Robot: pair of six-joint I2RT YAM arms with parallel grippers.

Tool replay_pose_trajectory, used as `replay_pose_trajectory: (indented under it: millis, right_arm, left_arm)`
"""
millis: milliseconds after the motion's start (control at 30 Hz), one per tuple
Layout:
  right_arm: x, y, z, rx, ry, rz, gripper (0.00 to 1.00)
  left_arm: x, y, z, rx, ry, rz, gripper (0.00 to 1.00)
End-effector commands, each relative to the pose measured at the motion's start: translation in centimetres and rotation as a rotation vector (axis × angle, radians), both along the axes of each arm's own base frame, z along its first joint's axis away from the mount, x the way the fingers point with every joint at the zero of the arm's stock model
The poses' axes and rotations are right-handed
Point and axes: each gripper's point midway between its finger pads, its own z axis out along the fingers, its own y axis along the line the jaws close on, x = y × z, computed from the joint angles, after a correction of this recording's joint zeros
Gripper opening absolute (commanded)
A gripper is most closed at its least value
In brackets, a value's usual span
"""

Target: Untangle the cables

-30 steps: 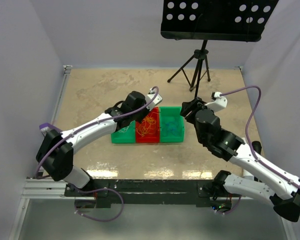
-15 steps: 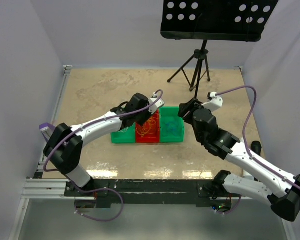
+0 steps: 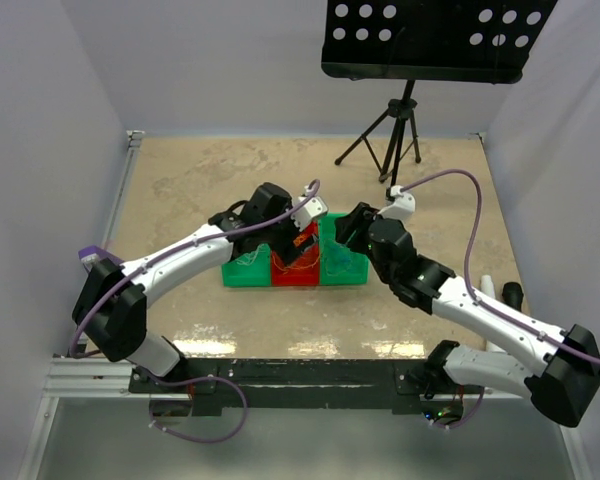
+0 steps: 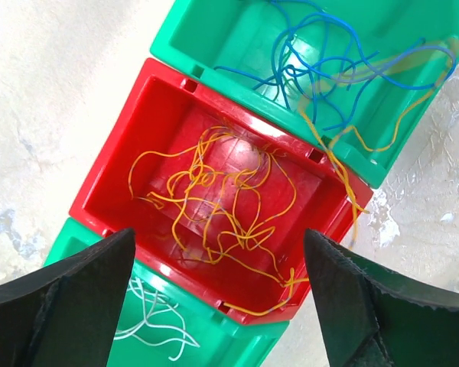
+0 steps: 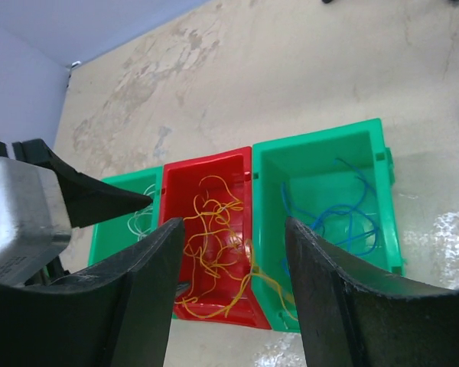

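**Top view:** Two arms converge on a row of three bins mid-worktop [image 3: 180, 180]. L arm sweeps up from its base at bottom left, forearm stretched diagonally, so the left gripper [image 3: 296, 238] hangs over the red bin [image 3: 298, 272]. R arm rises from bottom right, bends at the elbow & turns its wrist leftward, w/ the right gripper [image 3: 344, 226] over the right green bin [image 3: 350, 268]. The left green bin [image 3: 242, 272] touches the red one's other side. A tripod [image 3: 400, 125] stands near the far edge, well apart.

**L wrist view:** Camera looks steeply down. The left gripper's fingers [image 4: 61, 298] are spread wide at the lower corners, nothing between them. Below, the orange-yellow cables [image 4: 222, 199] lie in a loose snarl inside the red bin. One strand climbs over the rim into the right green bin, where the blue cables [image 4: 321, 61] lie looped. The white cables [image 4: 157, 321] sit in the left green bin.

**R wrist view:** Camera tilts down at the row. The right gripper's fingers [image 5: 138, 306] stand apart & hold nothing, w/ the red bin framed between them. A black finger of the left gripper pokes in from the left, over the left green bin.
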Motion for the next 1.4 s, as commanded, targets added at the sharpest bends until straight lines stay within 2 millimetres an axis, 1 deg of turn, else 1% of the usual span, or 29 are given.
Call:
replay_pose_trajectory:
  millis: [0, 67, 167, 267, 333, 367, 467, 500, 533, 567, 633, 700, 800, 900, 967, 1033, 1100, 1167, 1233, 1300, 1367]
  right_arm:
    - [0.5, 2.3, 0.4, 0.039, -0.019, 0.082, 0.60]
    - [0.6, 2.6, -0.3, 0.029, -0.002, 0.090, 0.59]
    - [0.7, 2.4, -2.0, -0.020, 0.039, 0.075, 0.59]
    - [0.7, 2.1, -3.2, -0.073, 0.064, 0.078, 0.60]
    - [0.4, 2.1, -3.7, -0.090, 0.073, 0.095, 0.59]
    - [-0.1, 2.0, -4.4, -0.110, 0.095, 0.112, 0.59]
    - [-1.6, 2.1, -4.3, -0.121, 0.094, 0.194, 0.58]
    - [-2.1, 1.9, -4.4, -0.128, 0.103, 0.213, 0.58]
    - [-2.8, 1.8, -5.0, -0.145, 0.136, 0.233, 0.57]
    - [-3.5, 1.6, -5.6, -0.149, 0.177, 0.242, 0.56]
    - [-5.0, 0.9, -7.4, -0.146, 0.273, 0.233, 0.55]
    - [-6.4, 0.3, -8.5, -0.116, 0.330, 0.223, 0.54]
    - [-8.0, -0.5, -9.2, -0.055, 0.376, 0.194, 0.54]
    - [-8.7, -0.8, -9.7, -0.010, 0.414, 0.158, 0.52]
    - [-8.9, 0.1, -9.7, 0.029, 0.425, 0.165, 0.50]
    - [-8.9, 0.8, -10.1, 0.030, 0.433, 0.162, 0.50]
    - [-8.8, 1.2, -11.3, -0.009, 0.452, 0.151, 0.50]
    - [-8.9, 1.4, -12.9, -0.046, 0.484, 0.149, 0.49]
    - [-9.1, 1.6, -13.7, -0.073, 0.503, 0.140, 0.48]
    - [-9.3, 1.5, -14.0, -0.097, 0.509, 0.125, 0.48]
    - [-9.2, 1.3, -13.7, -0.104, 0.505, 0.106, 0.49]
  left_arm:
    - [0.6, 0.6, 2.3, -0.020, -0.042, -0.012, 0.95]
    - [1.4, 1.5, 2.4, -0.022, -0.046, 0.033, 0.92]
    - [2.5, 3.1, 3.2, -0.068, -0.034, 0.091, 0.82]
    - [3.6, 4.5, 4.9, -0.115, -0.052, 0.123, 0.81]
    - [3.9, 5.0, 6.1, -0.134, -0.057, 0.112, 0.81]
    - [3.8, 5.4, 6.4, -0.127, -0.050, 0.105, 0.81]
    - [3.3, 6.3, 7.2, -0.092, -0.048, 0.049, 0.81]
    - [3.2, 6.6, 7.6, -0.079, -0.061, 0.040, 0.82]
    - [3.0, 6.9, 7.6, -0.059, -0.071, 0.027, 0.82]
    - [2.9, 7.2, 7.8, -0.049, -0.077, 0.024, 0.84]
    - [2.4, 7.7, 7.9, -0.034, -0.068, 0.024, 0.88]
    - [2.2, 8.1, 8.0, -0.024, -0.053, 0.033, 0.90]
    - [1.8, 8.5, 7.8, -0.007, -0.013, 0.046, 0.92]
    - [1.7, 8.8, 7.8, 0.009, 0.019, 0.066, 0.93]
    - [1.9, 8.9, 8.1, 0.012, 0.025, 0.079, 0.94]
    - [2.1, 9.1, 8.5, 0.015, 0.020, 0.103, 0.96]
    - [2.5, 9.5, 9.2, 0.011, -0.005, 0.141, 1.00]
    - [2.5, 9.5, 9.5, 0.005, 0.001, 0.157, 1.00]
    - [2.2, 9.6, 9.6, 0.005, 0.023, 0.167, 1.00]
    - [2.3, 9.9, 9.5, 0.020, 0.033, 0.186, 1.00]
    - [2.1, 10.0, 9.6, 0.021, 0.029, 0.185, 1.00]
